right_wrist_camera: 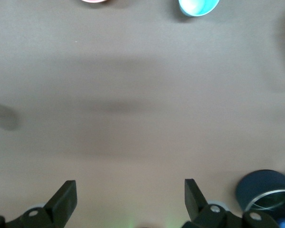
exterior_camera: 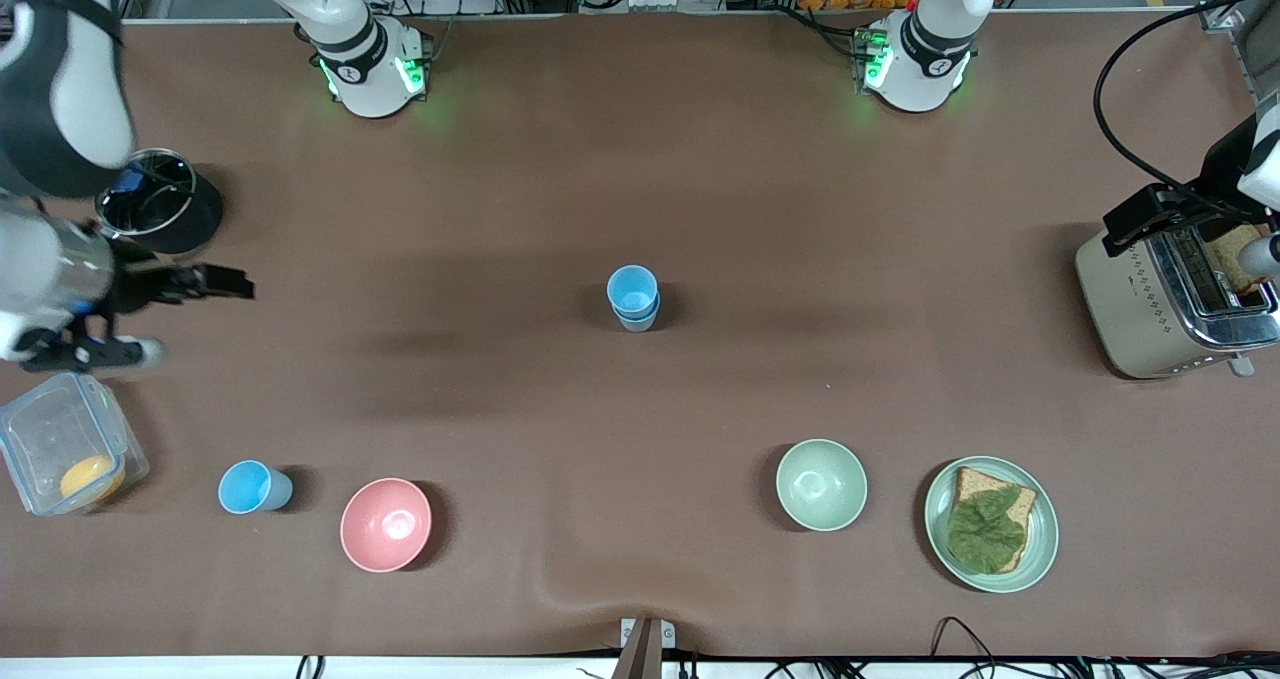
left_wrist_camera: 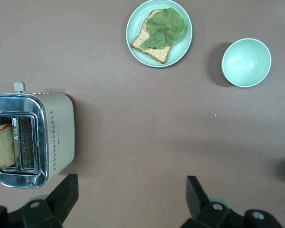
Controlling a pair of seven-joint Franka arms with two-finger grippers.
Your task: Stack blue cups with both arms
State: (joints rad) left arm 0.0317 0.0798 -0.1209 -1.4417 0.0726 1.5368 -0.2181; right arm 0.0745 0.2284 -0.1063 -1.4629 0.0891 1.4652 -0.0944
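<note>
Both of my grippers were spread wide and held nothing. From the front view, my right gripper [exterior_camera: 150, 314] hung over the right arm's end of the table, above a clear lidded box [exterior_camera: 68, 456], beside a dark round container [exterior_camera: 160, 202]. My left gripper [exterior_camera: 1165, 214] sat over the toaster [exterior_camera: 1170, 304] at the left arm's end. Two blue cups [exterior_camera: 633, 297] stood nested at the table's middle; a third blue cup [exterior_camera: 252, 487] stood near the front edge, beside the pink bowl [exterior_camera: 386, 524]. I judged these thin, smooth plastic tumblers light and slippery, best pinched across the rim.

My left wrist view showed open fingers [left_wrist_camera: 195, 194], the chrome toaster [left_wrist_camera: 33, 138] with toast, the pale green bowl [left_wrist_camera: 246, 62] and a plate [left_wrist_camera: 134, 35] of bread and lettuce.

My right wrist view showed open fingers [right_wrist_camera: 192, 192] over bare brown mat, with the lone cup [right_wrist_camera: 197, 6].
</note>
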